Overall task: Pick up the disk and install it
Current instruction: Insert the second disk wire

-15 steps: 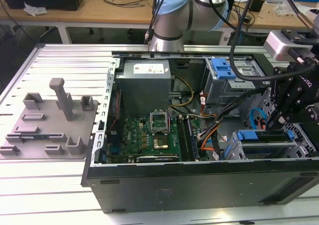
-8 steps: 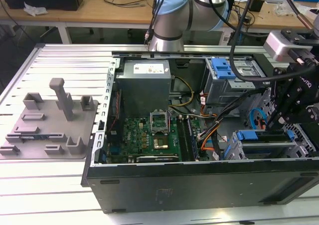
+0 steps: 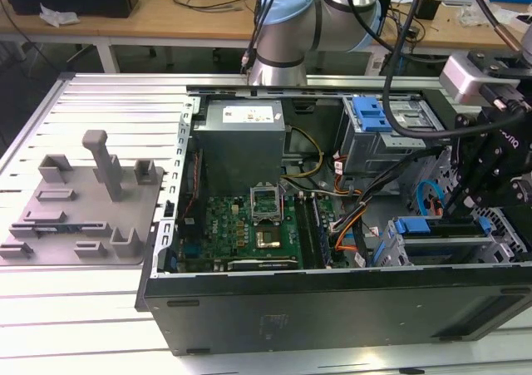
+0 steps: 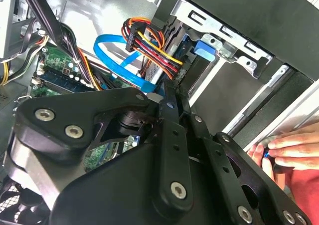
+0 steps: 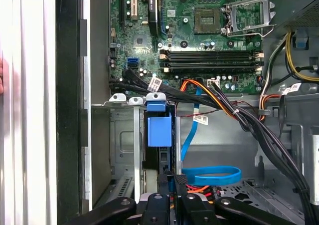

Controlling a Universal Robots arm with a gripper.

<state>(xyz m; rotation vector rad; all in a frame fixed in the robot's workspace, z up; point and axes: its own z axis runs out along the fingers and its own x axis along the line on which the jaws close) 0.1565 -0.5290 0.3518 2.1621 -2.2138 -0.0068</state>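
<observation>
One blue-framed disk [image 5: 159,130] stands edge-on in the drive cage [image 5: 124,150], just ahead of the gripper [image 5: 168,181], its fingers narrow, nearly together.

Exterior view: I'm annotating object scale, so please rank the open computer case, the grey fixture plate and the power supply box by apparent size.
1. Computer case, largest by far.
2. Grey fixture plate beside it.
3. Power supply box inside the case, smallest; it sits farther back, so the gap with the plate is unsure.

Cable bundle [image 5: 219,103] and blue ribbon cable [image 5: 212,176] crowd the drive cage [image 5: 132,150]; a hand [image 4: 289,150] rests just outside.
</observation>
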